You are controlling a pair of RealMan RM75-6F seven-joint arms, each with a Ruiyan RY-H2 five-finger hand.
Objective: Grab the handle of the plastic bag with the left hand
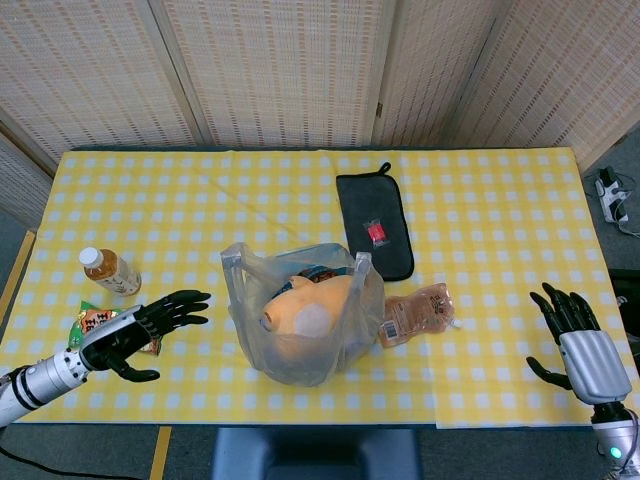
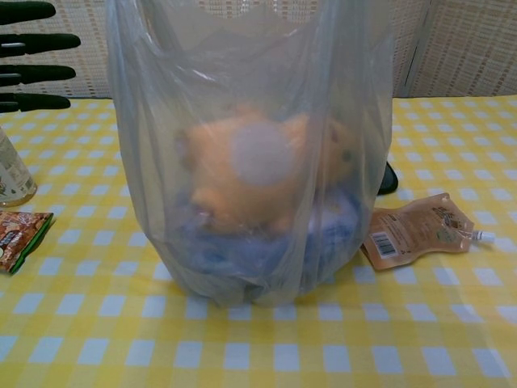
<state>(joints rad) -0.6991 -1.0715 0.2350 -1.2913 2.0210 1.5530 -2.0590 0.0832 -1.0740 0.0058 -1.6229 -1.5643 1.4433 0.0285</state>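
Note:
A clear plastic bag [image 1: 303, 320] stands upright near the table's front edge, with an orange plush toy [image 2: 262, 170] inside it. One handle [image 1: 233, 261] sticks up at the bag's left, the other handle [image 1: 362, 264] at its right. My left hand [image 1: 140, 325] hovers left of the bag, a short gap from it, fingers spread and holding nothing. In the chest view only its black fingers [image 2: 36, 44] show at the upper left. My right hand [image 1: 580, 345] is spread at the table's right front corner, far from the bag.
A tea bottle [image 1: 109, 271] and a snack packet [image 1: 95, 325] lie beside the left hand. A brown drink pouch [image 1: 418, 313] lies just right of the bag. A black pouch [image 1: 375, 225] sits behind it on the yellow checked table [image 1: 200, 200].

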